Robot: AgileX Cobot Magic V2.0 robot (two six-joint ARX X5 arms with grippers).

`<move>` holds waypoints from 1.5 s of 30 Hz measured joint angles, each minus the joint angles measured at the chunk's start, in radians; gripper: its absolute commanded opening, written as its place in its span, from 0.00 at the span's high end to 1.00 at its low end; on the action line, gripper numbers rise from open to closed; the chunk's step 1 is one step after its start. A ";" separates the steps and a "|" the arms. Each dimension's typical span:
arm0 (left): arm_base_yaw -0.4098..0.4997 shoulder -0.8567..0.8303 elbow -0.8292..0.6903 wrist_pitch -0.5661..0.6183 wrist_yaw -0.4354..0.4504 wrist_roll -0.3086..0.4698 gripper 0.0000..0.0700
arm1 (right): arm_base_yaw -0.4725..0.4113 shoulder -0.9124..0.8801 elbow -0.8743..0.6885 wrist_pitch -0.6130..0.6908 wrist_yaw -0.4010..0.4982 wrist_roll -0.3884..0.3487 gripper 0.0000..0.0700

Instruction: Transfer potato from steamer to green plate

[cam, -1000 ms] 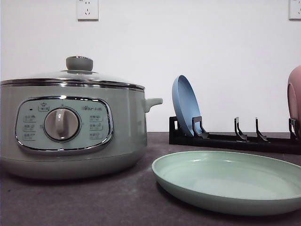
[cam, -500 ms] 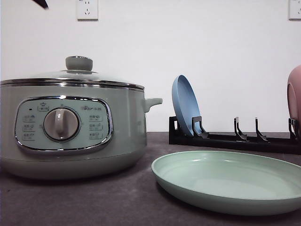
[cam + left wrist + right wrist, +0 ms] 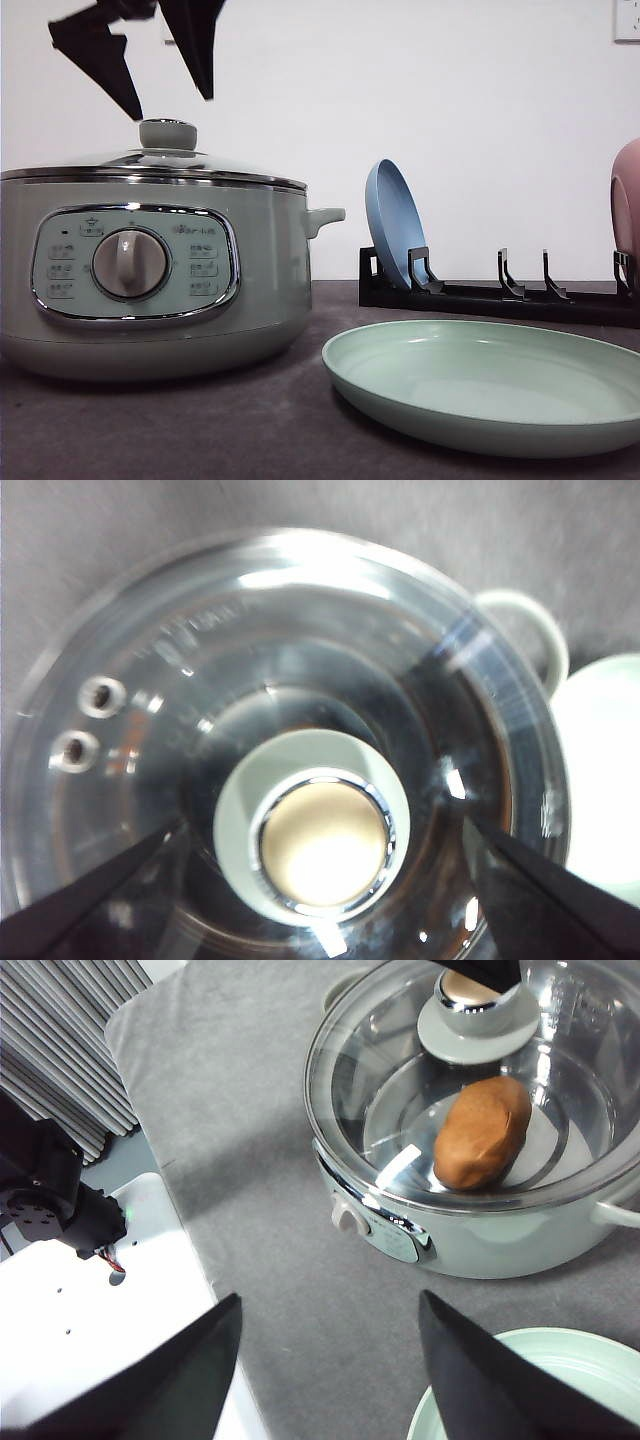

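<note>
Left gripper (image 3: 170, 100): jaws spread wide, holding nothing, hanging just above the lid knob (image 3: 168, 133) without touching it. In the left wrist view the 2 dark fingers (image 3: 80, 905) sit well apart on either side of the knob, which is round, pale green, with a chrome ring and a cream centre.

Right gripper (image 3: 325, 1360): about half open and empty, over the grey mat (image 3: 240, 1160) in front of the steamer (image 3: 150, 270).

Lid (image 3: 480, 1080): clear glass, domed, chrome-edged, 2 small vent holes; it sits closed on the steamer. Steamer body is smooth pale sage green, round, with a chrome-rimmed panel, central dial and side handle.

Potato (image 3: 482, 1130): lumpy oval, smooth orange-brown skin, lying inside the steamer under the glass lid.

Green plate (image 3: 480, 385): matte mint green, shallow, raised rim, empty, just beside the steamer on the mat. Behind it, a black rack (image 3: 500, 295) holds a blue plate (image 3: 395, 225) upright; a pink plate (image 3: 627, 215) stands at the rack's far end.
</note>
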 measured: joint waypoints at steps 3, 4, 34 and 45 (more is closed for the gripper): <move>-0.006 0.025 0.000 -0.004 -0.003 0.000 0.21 | 0.000 0.000 0.000 0.000 0.000 0.000 0.50; -0.008 0.031 0.000 -0.004 -0.003 0.000 0.21 | 0.000 0.000 0.000 0.000 0.000 0.000 0.50; -0.029 0.068 0.002 -0.031 -0.053 0.001 0.73 | 0.000 0.000 0.000 0.000 0.000 -0.006 0.50; -0.029 0.068 0.008 -0.039 -0.055 0.018 1.00 | 0.000 0.000 0.000 0.000 0.000 -0.006 0.50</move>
